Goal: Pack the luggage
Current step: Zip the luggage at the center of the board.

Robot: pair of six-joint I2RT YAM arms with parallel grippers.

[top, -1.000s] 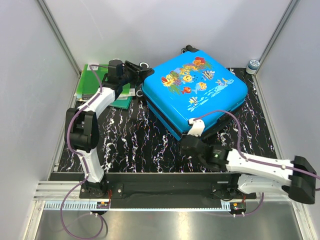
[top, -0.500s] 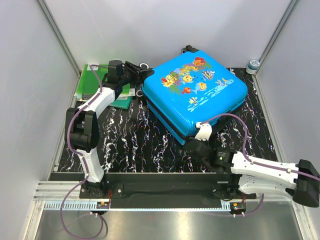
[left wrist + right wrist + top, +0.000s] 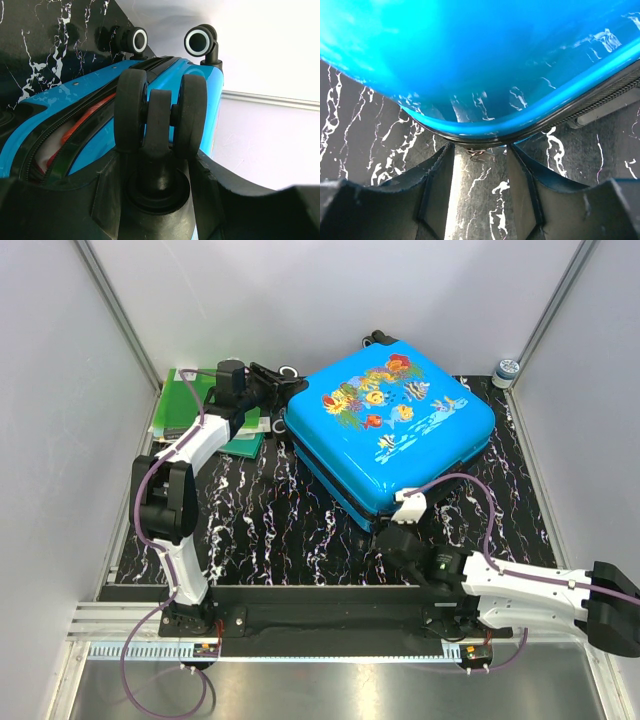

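While the luggage (image 3: 390, 425) lies flat, fish print up, at the back-right of the marbled mat (image 3: 260, 510), the left gripper (image 3: 159, 165) is clamped on 1 twin wheel (image 3: 131, 110) at its far-left corner, red & white showing in the gap there. The right gripper (image 3: 479, 160) sits at the near corner, jaws apart, w/ the small zip pull (image 3: 477, 152) loose between its 2 fingers

Glossy hard-plastic luggage (image 3: 390, 430) shell, matt black wheels (image 3: 131, 107), smooth marble-veined tabletop (image 3: 270, 510).
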